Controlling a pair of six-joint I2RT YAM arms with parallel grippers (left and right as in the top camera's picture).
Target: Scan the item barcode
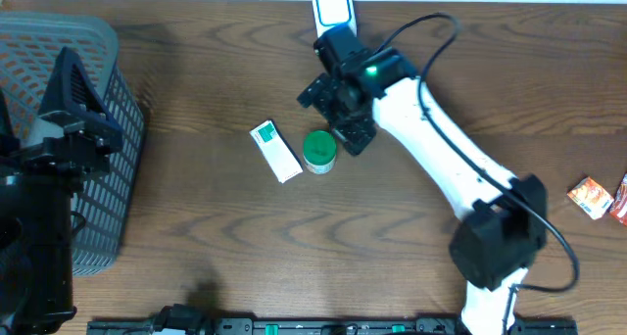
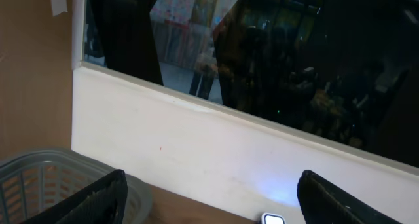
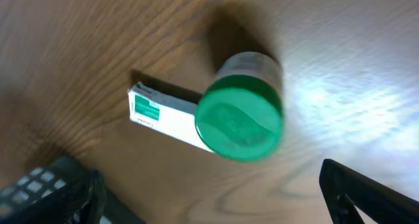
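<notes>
green-lidded jar (image 3: 239, 122) hides one end of the white box (image 3: 157, 112)

I work at what looks like a mock shop checkout, set up in a lab or test room. A wood-grain table (image 1: 196, 237) carries a grey mesh shopping basket (image 1: 122, 178) at its left end and a lit white scanner (image 1: 333, 7) at the far edge. Small shop goods lie about: a green-lidded jar (image 1: 319, 151), a white-and-green box (image 1: 275, 151) and bright snack packets (image 1: 591, 197) at the right edge. Beyond the far edge stands a plain white wall (image 2: 196, 152) with a dark window (image 2: 262, 54) reflecting a cluttered room.
</notes>
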